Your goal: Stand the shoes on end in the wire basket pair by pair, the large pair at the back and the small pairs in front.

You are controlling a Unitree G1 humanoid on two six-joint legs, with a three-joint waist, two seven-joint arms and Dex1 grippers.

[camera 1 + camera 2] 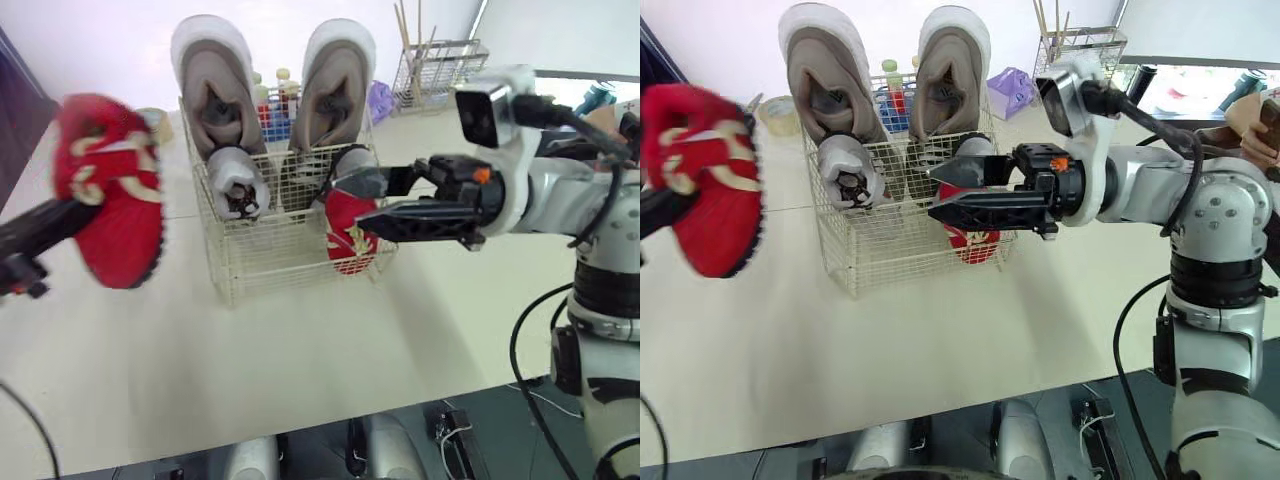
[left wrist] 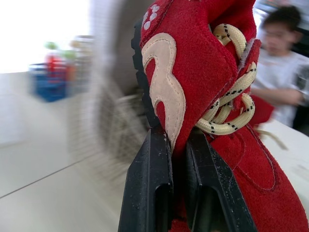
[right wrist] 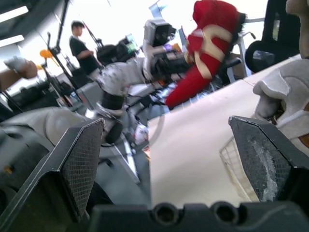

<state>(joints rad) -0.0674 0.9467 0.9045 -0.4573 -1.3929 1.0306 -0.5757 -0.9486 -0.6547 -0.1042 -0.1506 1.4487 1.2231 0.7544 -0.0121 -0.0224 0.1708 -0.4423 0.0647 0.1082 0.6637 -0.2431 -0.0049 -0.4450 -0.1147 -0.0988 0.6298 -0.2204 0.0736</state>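
Observation:
The wire basket (image 1: 270, 255) stands on the pale table. Two large beige shoes (image 1: 215, 85) (image 1: 338, 80) stand on end at its back. A small white shoe (image 1: 235, 180) stands front left. At the front right a red shoe (image 1: 348, 238) stands on end, with another pale small shoe (image 1: 972, 150) partly hidden behind it. My right gripper (image 1: 357, 200) is open over that front right corner, holding nothing. Well left of the basket, above the table, my left gripper (image 2: 175, 137) is shut on a second red shoe (image 1: 110, 190) with cream laces.
Behind the basket are a blue crate of bottles (image 1: 272, 115), a purple object (image 1: 380, 100) and a second wire rack (image 1: 440, 65). A tape roll (image 1: 778, 113) lies at the back left. A person (image 2: 280, 63) stands beyond the table. The table's front edge is close.

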